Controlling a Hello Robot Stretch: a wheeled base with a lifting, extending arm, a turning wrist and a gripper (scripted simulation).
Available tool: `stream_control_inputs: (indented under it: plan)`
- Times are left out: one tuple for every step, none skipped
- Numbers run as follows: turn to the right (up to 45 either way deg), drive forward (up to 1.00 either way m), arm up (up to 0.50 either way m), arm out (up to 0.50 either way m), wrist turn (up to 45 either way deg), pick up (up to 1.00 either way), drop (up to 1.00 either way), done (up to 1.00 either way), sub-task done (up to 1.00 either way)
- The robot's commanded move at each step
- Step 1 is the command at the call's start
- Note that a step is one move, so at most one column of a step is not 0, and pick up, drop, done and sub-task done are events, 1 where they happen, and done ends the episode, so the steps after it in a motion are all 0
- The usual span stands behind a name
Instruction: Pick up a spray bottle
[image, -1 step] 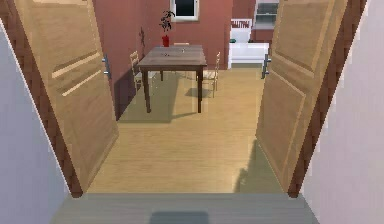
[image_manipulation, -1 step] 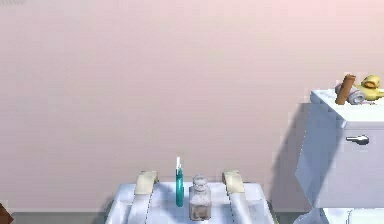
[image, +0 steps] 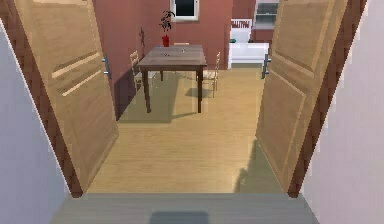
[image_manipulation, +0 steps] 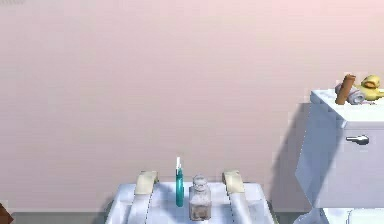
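A slim teal bottle with a thin white top (image_manipulation: 180, 184) stands upright on a white ledge (image_manipulation: 128, 203) at the bottom of the arm side view. It may be the spray bottle. Right beside it stands a squat clear bottle with a brownish base (image_manipulation: 200, 198). Two beige blocks (image_manipulation: 146, 181) (image_manipulation: 234, 181) lie on the ledge on either side of the bottles.
A white toilet tank (image_manipulation: 345, 150) at the arm side view's right carries a yellow duck (image_manipulation: 371, 90) and a brown stick-like thing (image_manipulation: 346, 89); a pink wall (image_manipulation: 160, 80) lies behind. In the forward view, two wooden doors (image: 70, 80) (image: 300, 80) flank a dining table (image: 178, 62) with chairs.
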Motion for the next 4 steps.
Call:
stream_control_inputs:
  plan:
    - [0.0, 0.00, 0.18, 0.00, 0.0, 0.00, 0.00, 0.00, 0.00]
    - [0.0, 0.00, 0.00, 0.26, 0.0, 0.00, 0.00, 0.00, 0.00]
    - [0.0, 0.00, 0.00, 0.00, 45.0, 0.00, 0.00, 0.00, 0.00]
    - [0.0, 0.00, 0.00, 0.00, 45.0, 0.00, 0.00, 0.00, 0.00]
